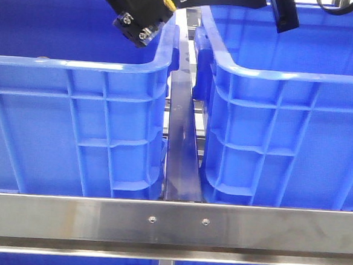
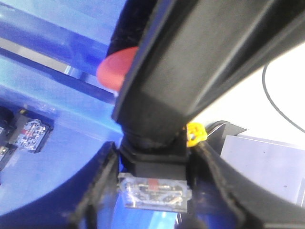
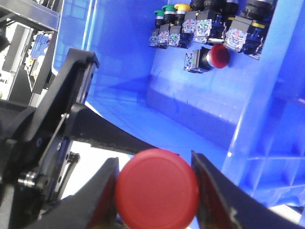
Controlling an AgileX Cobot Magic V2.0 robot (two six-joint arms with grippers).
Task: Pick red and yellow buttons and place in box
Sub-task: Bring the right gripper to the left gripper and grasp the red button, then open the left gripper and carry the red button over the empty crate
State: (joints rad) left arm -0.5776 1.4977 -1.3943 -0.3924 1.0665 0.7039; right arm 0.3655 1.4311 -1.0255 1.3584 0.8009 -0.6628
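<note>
I count two crates, left (image 1: 78, 71) and right (image 1: 287, 104), and one red button (image 3: 157, 188) clamped cap-outward between my right gripper (image 3: 155, 191) fingers, beside the left crate's wall. My left gripper (image 2: 152, 176) clamps a button body.

The red button (image 3: 157, 188) showed a smooth, round, domed cap, facing the right wrist camera and held between two black fingers (image 3: 209, 191) above the rim of the blue box (image 3: 267, 143). Well apart from it, inside the box against the far wall, lay another red-capped button (image 3: 215, 56) on its side beside a row of similar switches.
</note>
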